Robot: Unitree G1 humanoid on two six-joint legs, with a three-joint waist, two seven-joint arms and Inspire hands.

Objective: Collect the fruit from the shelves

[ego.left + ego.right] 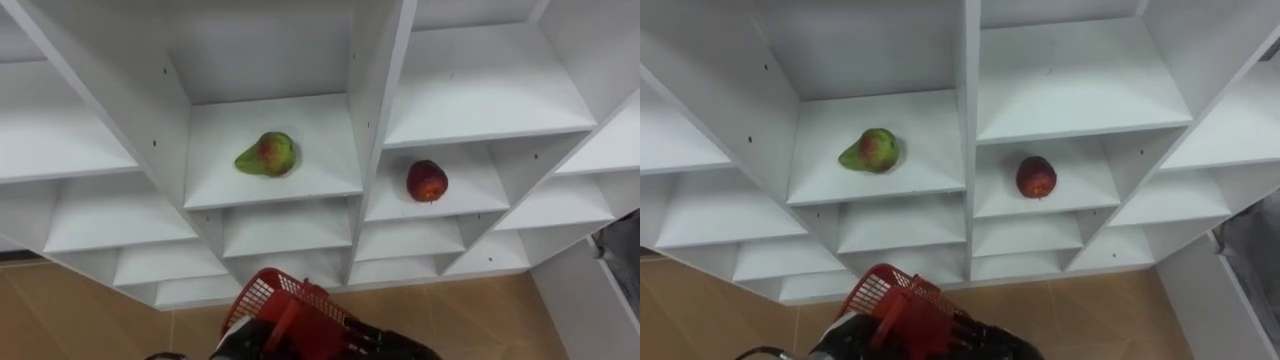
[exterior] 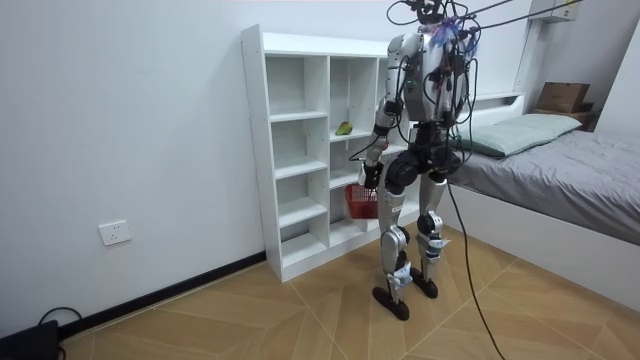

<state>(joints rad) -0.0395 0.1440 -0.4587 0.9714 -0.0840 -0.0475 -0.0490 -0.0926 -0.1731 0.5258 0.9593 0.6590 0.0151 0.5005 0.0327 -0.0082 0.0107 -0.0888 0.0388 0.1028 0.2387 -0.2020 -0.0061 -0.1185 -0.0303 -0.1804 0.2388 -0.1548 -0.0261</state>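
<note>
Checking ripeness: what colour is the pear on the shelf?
Green pear with a red blush; left eye view.

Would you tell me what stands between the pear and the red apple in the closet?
One white upright divider; the pear and the apple lie in neighbouring compartments, as both eye views show.

Red basket [image 1: 272, 296] cut off by the eye views' lower edge.
Its base merges into a dark blur there; in the room view the robot's leg hides part of it, and the pear [image 2: 343, 128] is a tiny green speck.
</note>
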